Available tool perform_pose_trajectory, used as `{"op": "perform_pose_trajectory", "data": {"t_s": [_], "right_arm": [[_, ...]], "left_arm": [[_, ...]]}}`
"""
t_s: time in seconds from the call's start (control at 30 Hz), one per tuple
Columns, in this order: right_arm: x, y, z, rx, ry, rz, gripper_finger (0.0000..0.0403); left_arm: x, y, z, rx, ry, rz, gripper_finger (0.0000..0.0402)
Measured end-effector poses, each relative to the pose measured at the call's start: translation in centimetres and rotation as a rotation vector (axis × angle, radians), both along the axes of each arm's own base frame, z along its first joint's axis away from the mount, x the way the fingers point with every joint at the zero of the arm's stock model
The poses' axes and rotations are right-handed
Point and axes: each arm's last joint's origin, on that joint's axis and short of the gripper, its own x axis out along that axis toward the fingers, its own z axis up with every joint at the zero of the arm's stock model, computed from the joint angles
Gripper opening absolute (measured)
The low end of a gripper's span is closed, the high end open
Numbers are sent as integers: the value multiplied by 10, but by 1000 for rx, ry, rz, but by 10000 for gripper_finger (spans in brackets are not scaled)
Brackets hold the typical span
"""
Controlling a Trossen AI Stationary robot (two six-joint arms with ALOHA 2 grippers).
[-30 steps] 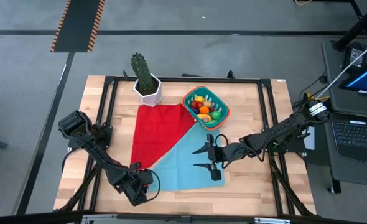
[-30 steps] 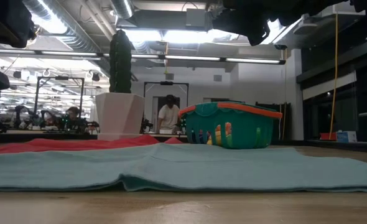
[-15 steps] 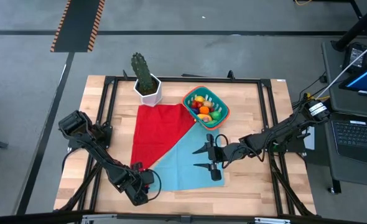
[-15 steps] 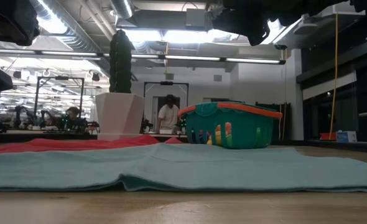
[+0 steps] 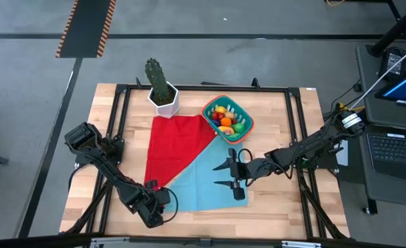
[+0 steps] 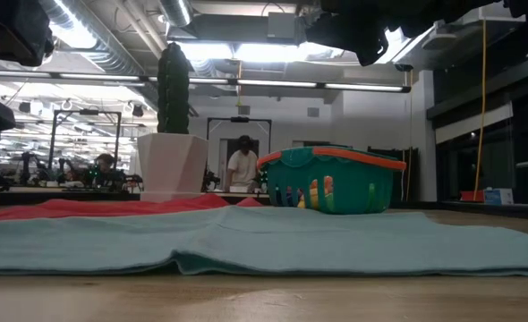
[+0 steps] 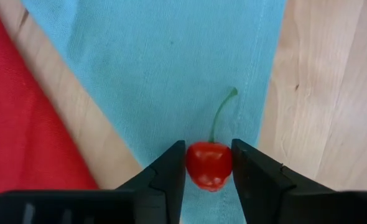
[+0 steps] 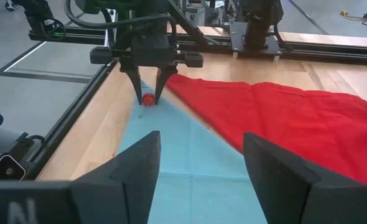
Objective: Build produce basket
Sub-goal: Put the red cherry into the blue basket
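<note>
Left gripper (image 7: 209, 171) pinches a red cherry (image 7: 208, 165) at lower centre; right gripper (image 5: 225, 174) gapes empty. Basket (image 5: 247, 122) at upper centre holds produce (image 5: 225, 117).

Our left arm bends from the left side of the high view down to the lower left, low near the table. Our left gripper (image 5: 163, 198) points down, and its two fingers (image 7: 168, 177) squeeze a small red cherry (image 7: 208, 165). Our right arm reaches in from the right side to the middle. Our right gripper (image 5: 223, 175) hangs with its fingers spread wide, holding nothing.
</note>
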Motion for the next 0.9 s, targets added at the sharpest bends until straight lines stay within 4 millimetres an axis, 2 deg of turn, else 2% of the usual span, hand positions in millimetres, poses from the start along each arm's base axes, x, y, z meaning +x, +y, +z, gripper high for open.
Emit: {"op": "perform_pose_trajectory", "data": {"t_s": [0.4,0.7,0.9], "right_arm": [[0,0,0,0,1,0,228],[0,0,0,-1,1,0,228],[0,0,1,2,-8,0,228]], "left_arm": [[-1,1,0,-1,23,-4,98],[-2,1,0,-6,33,-13,97],[-3,2,16,-15,3,-36,89]]}}
